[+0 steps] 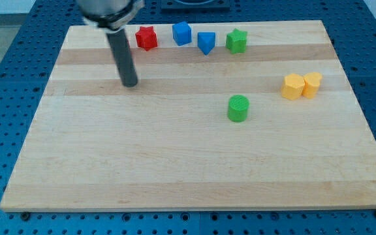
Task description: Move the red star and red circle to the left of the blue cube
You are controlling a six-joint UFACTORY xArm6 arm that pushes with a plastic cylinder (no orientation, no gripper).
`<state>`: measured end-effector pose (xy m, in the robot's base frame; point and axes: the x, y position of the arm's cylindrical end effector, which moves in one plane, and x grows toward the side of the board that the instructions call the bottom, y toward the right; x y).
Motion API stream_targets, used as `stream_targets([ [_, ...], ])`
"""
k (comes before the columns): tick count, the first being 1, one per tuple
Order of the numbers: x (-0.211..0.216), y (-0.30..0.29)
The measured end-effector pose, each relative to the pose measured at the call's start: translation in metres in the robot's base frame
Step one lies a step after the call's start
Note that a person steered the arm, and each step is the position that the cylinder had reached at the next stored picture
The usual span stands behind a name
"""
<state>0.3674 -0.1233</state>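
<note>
The red star (146, 38) lies near the view's top edge of the wooden board (175, 163). The blue cube (182, 32) sits just to its right. A sliver of red (126, 42) shows behind the rod, left of the star; it may be the red circle, mostly hidden. My tip (130, 83) rests on the board below and left of the red star, apart from it.
A blue triangular block (205, 43) and a green star (236, 41) lie right of the blue cube. A green cylinder (238, 108) stands mid-board. Two yellow blocks (293, 86) (312, 85) sit together at the right.
</note>
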Motion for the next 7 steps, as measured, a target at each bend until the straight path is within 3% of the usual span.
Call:
stream_targets([
  [1, -0.001, 0.002],
  [2, -0.034, -0.002],
  [5, -0.05, -0.012],
  [7, -0.1, -0.032],
])
